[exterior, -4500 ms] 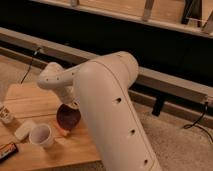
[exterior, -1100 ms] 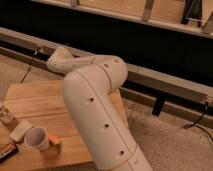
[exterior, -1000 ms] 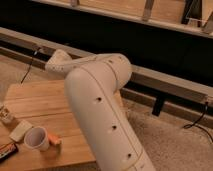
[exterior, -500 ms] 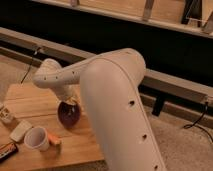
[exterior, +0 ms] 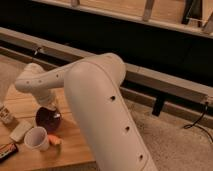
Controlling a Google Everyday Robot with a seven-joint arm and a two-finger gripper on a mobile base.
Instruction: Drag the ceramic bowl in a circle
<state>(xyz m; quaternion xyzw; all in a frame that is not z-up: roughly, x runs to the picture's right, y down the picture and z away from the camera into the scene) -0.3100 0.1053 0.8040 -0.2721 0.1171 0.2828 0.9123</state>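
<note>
The dark maroon glossy round ceramic bowl [exterior: 46, 121] hangs above the wooden counter [exterior: 75, 137], just beside the white cup [exterior: 36, 139]. The white arm's gripper [exterior: 49, 108] is down at the bowl's far rim, jaws narrow, closed on that rim.

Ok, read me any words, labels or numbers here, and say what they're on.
Nothing here can be read.
Dark snack bar at the table's front left edge: wrapper print too blurred.
Pale packet beside the white cup: no legible print.
The gripper, shut, is down at the ceramic bowl's rim: no label seen on either.
</note>
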